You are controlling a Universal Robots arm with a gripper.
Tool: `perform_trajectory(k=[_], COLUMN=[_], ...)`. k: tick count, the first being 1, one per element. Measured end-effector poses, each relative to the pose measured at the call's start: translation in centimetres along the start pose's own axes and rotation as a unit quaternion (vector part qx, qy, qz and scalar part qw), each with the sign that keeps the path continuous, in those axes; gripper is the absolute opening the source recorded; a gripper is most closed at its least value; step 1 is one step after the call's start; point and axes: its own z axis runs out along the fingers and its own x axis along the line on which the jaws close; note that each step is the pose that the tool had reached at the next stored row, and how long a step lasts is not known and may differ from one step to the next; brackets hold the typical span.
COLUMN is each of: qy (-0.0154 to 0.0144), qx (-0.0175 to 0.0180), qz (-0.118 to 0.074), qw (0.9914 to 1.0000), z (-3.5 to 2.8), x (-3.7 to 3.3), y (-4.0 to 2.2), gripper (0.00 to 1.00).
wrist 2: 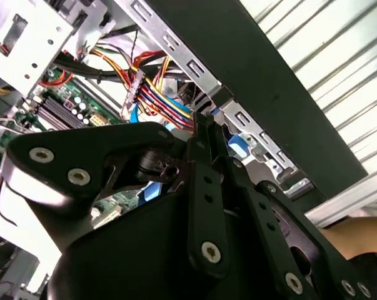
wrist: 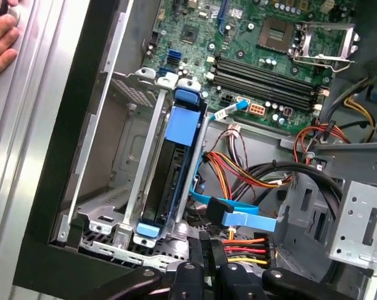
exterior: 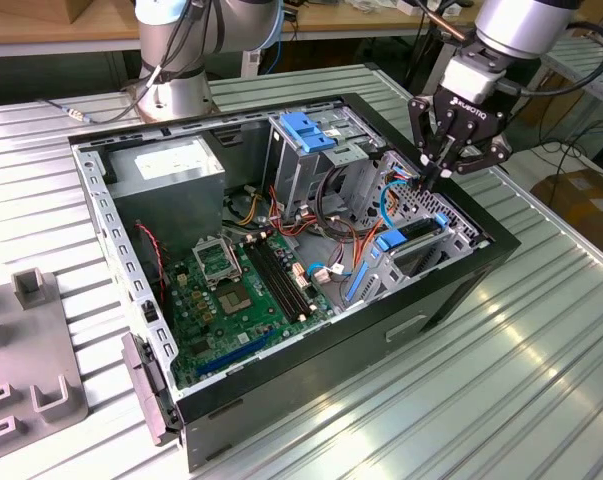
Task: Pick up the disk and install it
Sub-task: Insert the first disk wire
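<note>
The disk [exterior: 418, 233] sits on its edge in the drive bay at the case's corner on the exterior view's right, its blue side rails showing. In the first wrist view the disk [wrist: 175, 165] lies slotted between the bay's metal guides, with a blue tab at each end. My gripper [exterior: 433, 180] hangs just above the bay's far end, its fingers nearly shut, most likely on something small between them. Its nearly shut fingertips [wrist: 204, 250] point down beside the disk's end and close to a blue cable plug [wrist: 238, 219]. In the second wrist view the gripper [wrist 2: 207, 134] stands over bundled wires.
The open computer case [exterior: 451, 290] lies on a ribbed metal table. Inside are a blue-topped drive cage [exterior: 311, 130], a grey power supply [exterior: 171, 170], the motherboard [exterior: 241, 290] and loose cables [wrist: 257, 172]. A person's hand [wrist: 0, 37] rests outside the case wall. A grey fixture [exterior: 31, 380] stands at the exterior view's left.
</note>
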Motion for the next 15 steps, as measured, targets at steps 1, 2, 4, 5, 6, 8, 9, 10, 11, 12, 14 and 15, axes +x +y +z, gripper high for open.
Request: perform_trajectory(k=[1,2,4,5,6,8,9,10,11,12,14,15], qy=[-0.0001,-0.0002,-0.0004,-0.0003,-0.0003,-0.0004,-0.0004,-0.0004,-0.0004,-0.0004,-0.0004,-0.0005], qx=[-0.0002,-0.0003,-0.0006,-0.0006,-0.0007,-0.0007,-0.0007,-0.0007,-0.0007,-0.0007,-0.0007,-0.0007], qz=[0.013,0.023,0.043,0.046,0.048,0.048,0.048,0.048,0.048,0.048,0.048,0.048], qw=[0.99991,0.99974,0.99910,0.99894,0.99887,0.99886,0.99885,0.99885,0.99885,0.99885,0.99885,0.99885], z=[0.05,0.08,0.17,0.17,0.17,0.18,0.18,0.19,0.19,0.19,0.19,0.19], x=[0.00,0.00,0.00,0.00,0.00,0.00,0.00,0.00,0.00,0.00,0.00,0.01], y=[0.00,0.00,0.00,0.00,0.00,0.00,0.00,0.00,0.00,0.00,0.00,0.00], gripper=[0.17,0.17,0.17,0.17,0.17,0.17,0.17,0.17,0.17,0.17,0.17,0.17])
